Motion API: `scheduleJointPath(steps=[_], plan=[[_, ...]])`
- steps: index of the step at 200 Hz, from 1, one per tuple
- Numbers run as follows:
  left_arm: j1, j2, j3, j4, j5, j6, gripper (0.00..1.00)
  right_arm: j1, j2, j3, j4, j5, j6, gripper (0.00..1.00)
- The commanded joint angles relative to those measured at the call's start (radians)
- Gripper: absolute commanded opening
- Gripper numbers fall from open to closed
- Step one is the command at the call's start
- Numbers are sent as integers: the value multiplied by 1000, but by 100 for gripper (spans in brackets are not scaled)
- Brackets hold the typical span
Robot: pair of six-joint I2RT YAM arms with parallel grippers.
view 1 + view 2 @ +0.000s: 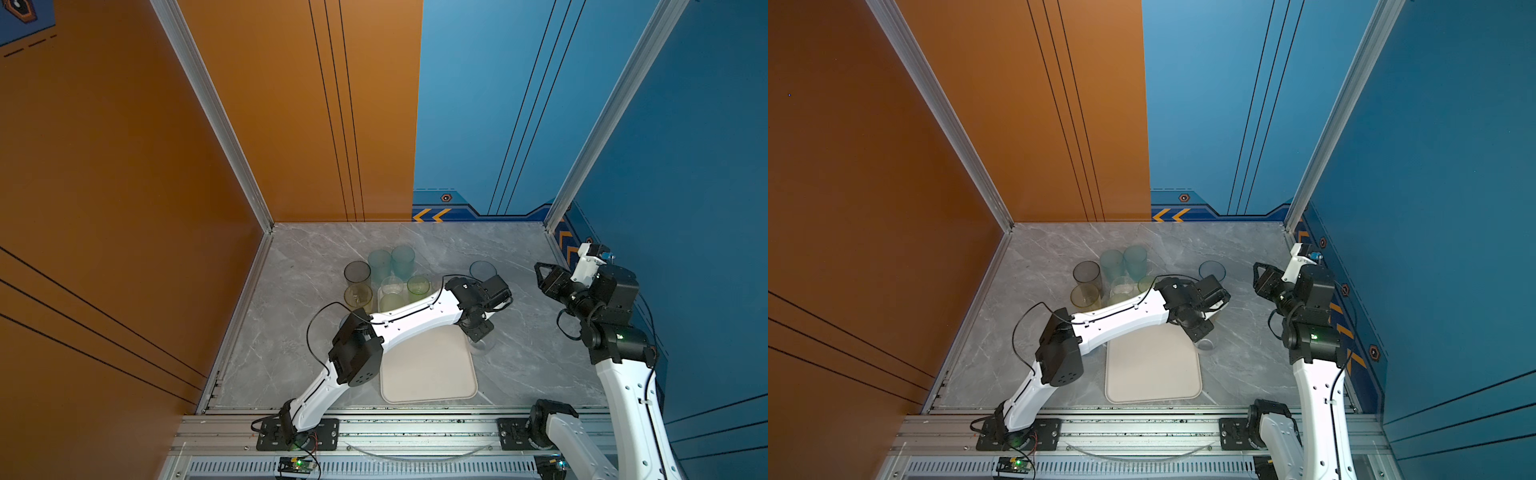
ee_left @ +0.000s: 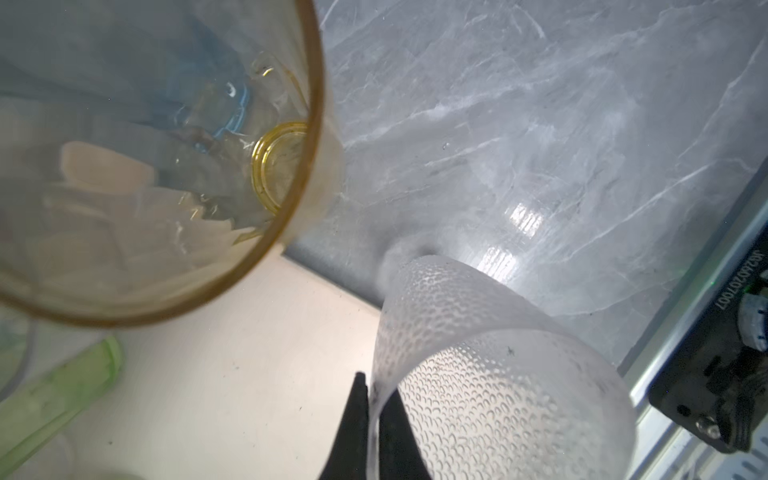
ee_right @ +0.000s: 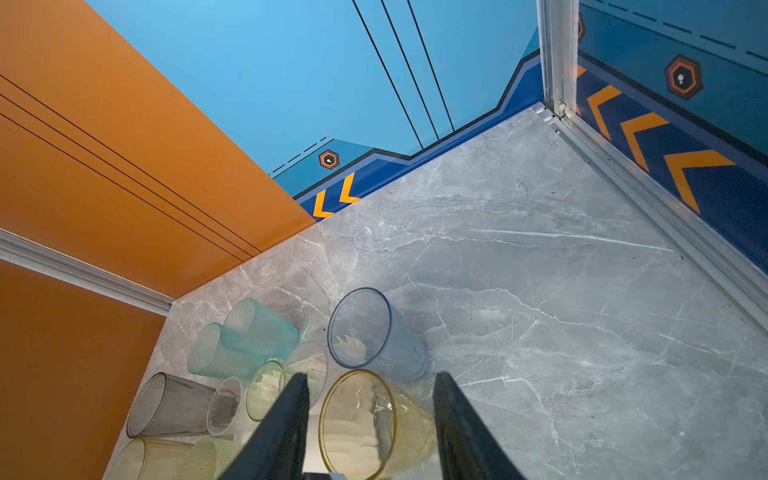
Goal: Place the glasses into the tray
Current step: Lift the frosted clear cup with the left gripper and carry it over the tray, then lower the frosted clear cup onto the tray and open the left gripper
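Frosted tumbler [image 2: 498, 395] upright, rim pinched in your left gripper [image 2: 376, 399]; cream tray [image 2: 249, 374] just beside, toward that arm's base; right gripper [image 3: 372, 375] spread, empty.

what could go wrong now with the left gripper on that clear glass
The left gripper pinches only the thin wall of the clear glass, so it may slip or swing when lifted. The yellow glass stands close and could get knocked. The base sits just off the tray, so it might catch the rim.
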Motion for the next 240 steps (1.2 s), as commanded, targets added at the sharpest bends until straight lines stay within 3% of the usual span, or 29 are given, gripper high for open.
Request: scheduleJointPath(steps=[1, 57, 98, 148, 240], plan=[[6, -104, -40, -1, -41, 17, 6, -3, -18, 14, -46, 12, -26, 47], [77, -251, -190, 9, -85, 16, 6, 26, -14, 16, -51, 16, -26, 47], [156, -316, -299, 9, -102, 10, 7, 131, 21, 39, -63, 58, -45, 47], [222, -300, -329, 10, -116, 34, 7, 304, 90, 71, -70, 191, -72, 47], [314, -212, -318, 11, -79, 76, 6, 361, 148, 87, -64, 233, -78, 47]])
